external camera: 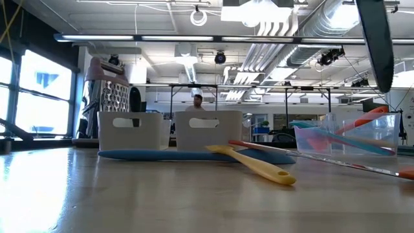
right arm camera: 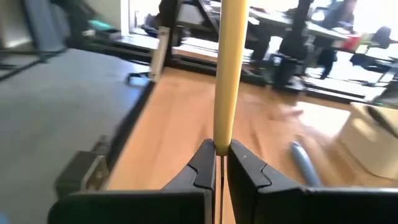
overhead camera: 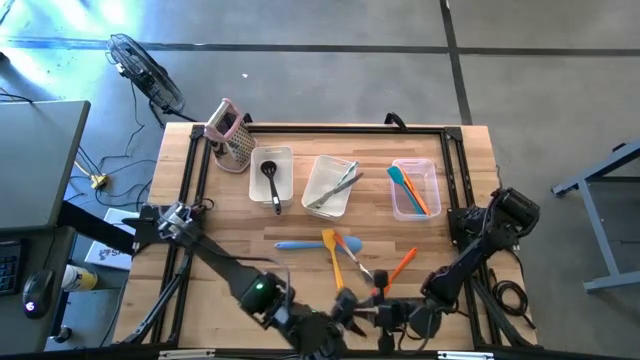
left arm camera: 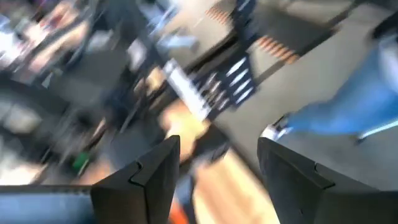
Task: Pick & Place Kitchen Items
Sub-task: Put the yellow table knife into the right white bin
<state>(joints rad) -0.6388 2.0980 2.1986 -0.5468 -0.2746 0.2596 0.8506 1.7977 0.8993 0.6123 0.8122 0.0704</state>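
At the table's near edge my right gripper (overhead camera: 385,312) (right arm camera: 219,152) is shut on a slim tan utensil handle (right arm camera: 225,74); what kind of utensil it is does not show. Right beside it, my left gripper (overhead camera: 345,310) (left arm camera: 217,149) is open with nothing between its fingers. Loose on the middle of the table lie a blue spatula (overhead camera: 295,243) (external camera: 187,155), a yellow spatula (overhead camera: 333,256) (external camera: 259,167) and an orange-handled one (overhead camera: 401,264). A black ladle (overhead camera: 272,178), metal tongs (overhead camera: 336,184) and blue and orange spatulas (overhead camera: 413,188) lie in two white bins and a clear one. My right gripper pinches the tan handle (right arm camera: 220,142) between its two fingertips, which lie across it. The handle rises from the fingers, roughly upright, clear of the table. The fingers hide whatever reaches below them.
The three bins (overhead camera: 331,205) stand in a row across the far half, with a metal grater (overhead camera: 232,135) with a pink handle at the far left. A dark tapered shape (external camera: 376,39) hangs into the low view at upper right. Bare wood lies along the near left.
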